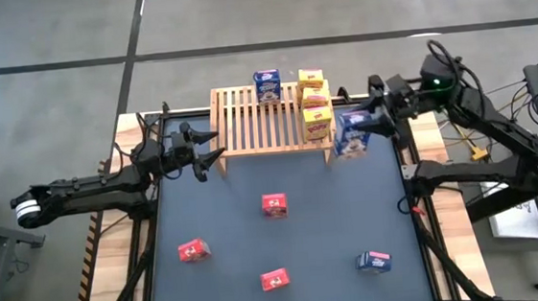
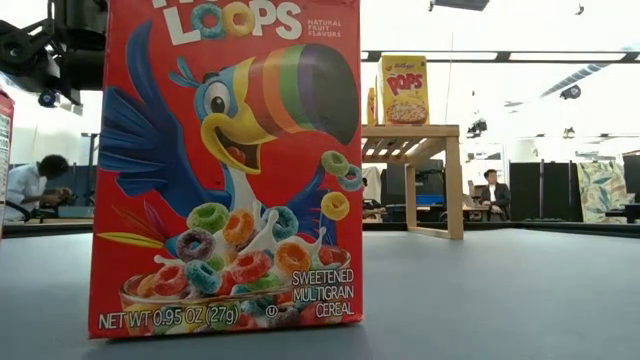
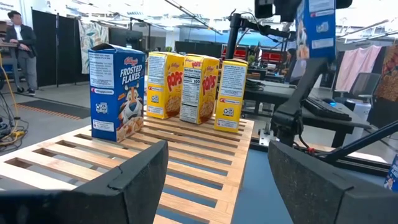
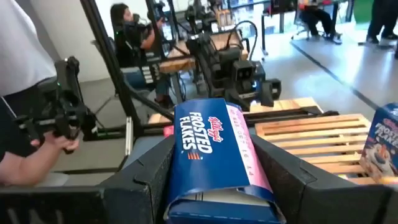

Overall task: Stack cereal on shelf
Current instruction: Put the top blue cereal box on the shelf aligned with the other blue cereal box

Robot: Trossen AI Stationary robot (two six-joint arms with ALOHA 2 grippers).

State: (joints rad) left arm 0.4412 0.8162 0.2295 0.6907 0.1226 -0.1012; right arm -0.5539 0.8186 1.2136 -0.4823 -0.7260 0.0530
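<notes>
Holding a blue Frosted Flakes box [image 1: 352, 133] between the fingers of my right gripper [image 1: 371, 123], I have it lifted just off the right end of the wooden shelf [image 1: 248, 123], above the dark mat [image 1: 228, 240]. In the right wrist view the box [image 4: 214, 155] sits clamped between my two dark fingers, the jaws partly closed around its sides.

My left gripper [image 1: 210, 152] waits at the shelf's left front corner with its fingers spread wide and nothing between them (its wrist view looks along the slats between both fingers).

On the shelf stand four boxes: another blue Frosted Flakes box [image 3: 115, 93] upright at the far edge near the middle, and three yellow Pops boxes [image 3: 196, 88] side by side in a row toward the right end.

Down on the mat lie three red boxes, one near the centre [image 1: 274, 205], one at the left [image 1: 193, 250], one at the front [image 1: 273, 280], which fills the low view as Froot Loops [image 2: 228, 165]. A third blue box [image 1: 374, 260] lies at the front right.
</notes>
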